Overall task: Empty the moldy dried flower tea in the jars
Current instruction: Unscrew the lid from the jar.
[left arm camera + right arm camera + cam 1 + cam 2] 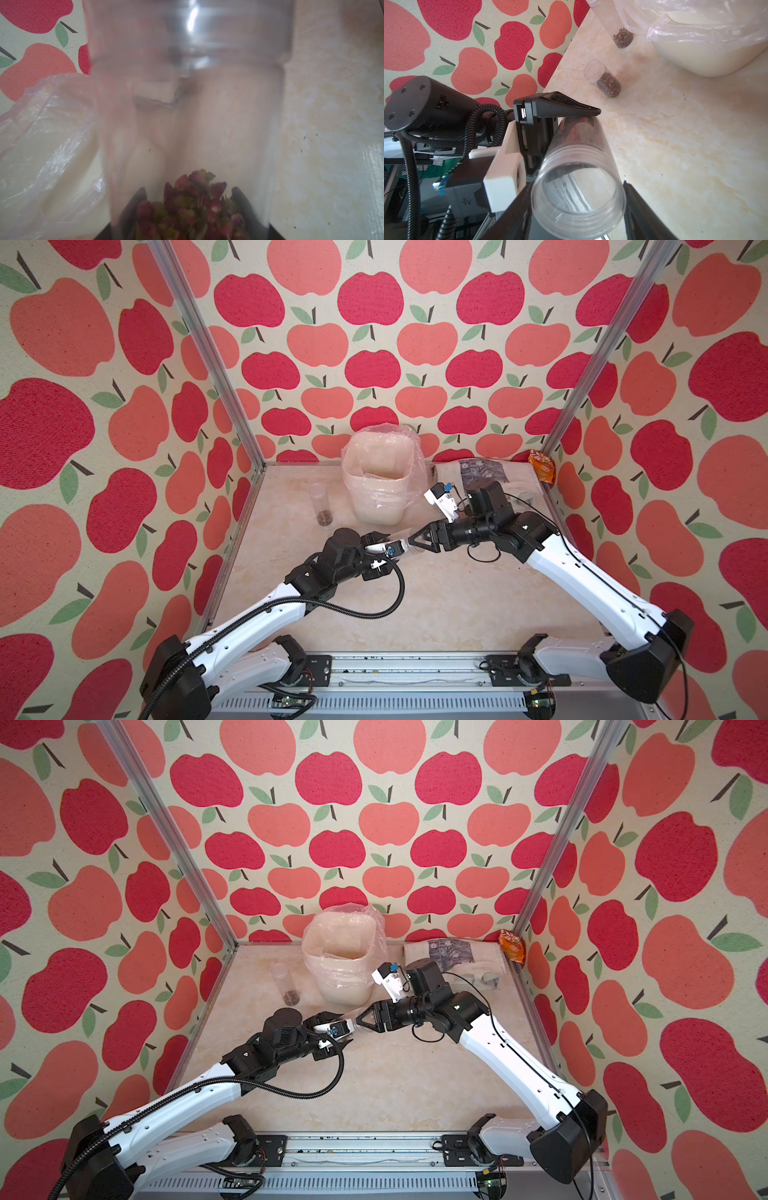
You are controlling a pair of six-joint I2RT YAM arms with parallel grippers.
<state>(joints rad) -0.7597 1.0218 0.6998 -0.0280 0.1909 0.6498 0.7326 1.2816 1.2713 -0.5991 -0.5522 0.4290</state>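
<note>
A clear jar [405,542] [352,1024] hangs tilted above the table in front of the white bin [374,510]. My left gripper [388,547] [187,199] is shut on its base end, where the dried flower tea [195,207] lies in a small heap. My right gripper [412,542] [577,207] faces it from the other side. Its fingers [639,216] press on both sides of the lid end of the jar [577,187]. Another jar [320,502] [623,39] stands left of the bin with tea at its bottom. A third jar [604,80] sits nearer, hidden in both top views.
The white bin [340,986] [695,52] has a thin plastic liner [52,124] over its rim. Folded bags [482,475] and an orange packet [542,466] lie at the back right corner. Apple-patterned walls with metal posts close in three sides.
</note>
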